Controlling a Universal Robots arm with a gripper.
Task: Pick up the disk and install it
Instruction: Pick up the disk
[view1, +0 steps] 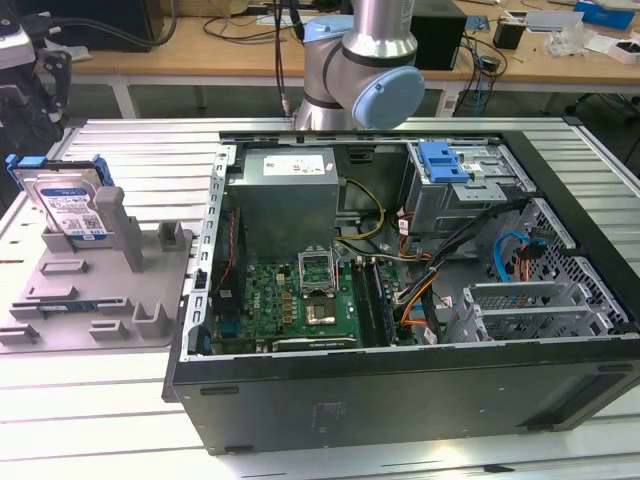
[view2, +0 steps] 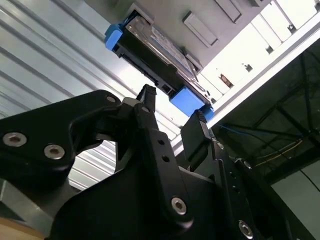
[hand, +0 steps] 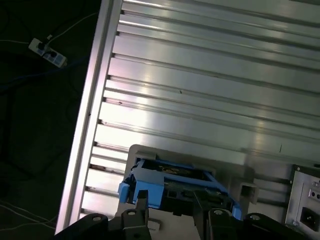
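The disk stands on edge in the grey fixture, at the fixture's far corner on the exterior view's left. In the second wrist view the gripper hangs near its upper edge, released, fingers apart, gripping nothing. Closing off-centre on the blue carrier rail alone could tilt the disk, or jam it in its slot.

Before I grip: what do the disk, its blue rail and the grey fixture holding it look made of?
The disk: silvery body with a dull sheen, likely metal; paper-like white-and-blue label. Its blue rail: bright, matte, moulded corners, likely plastic. The grey fixture: uniform matte grey, blocky posts, probably plastic, though the look leaves it open.
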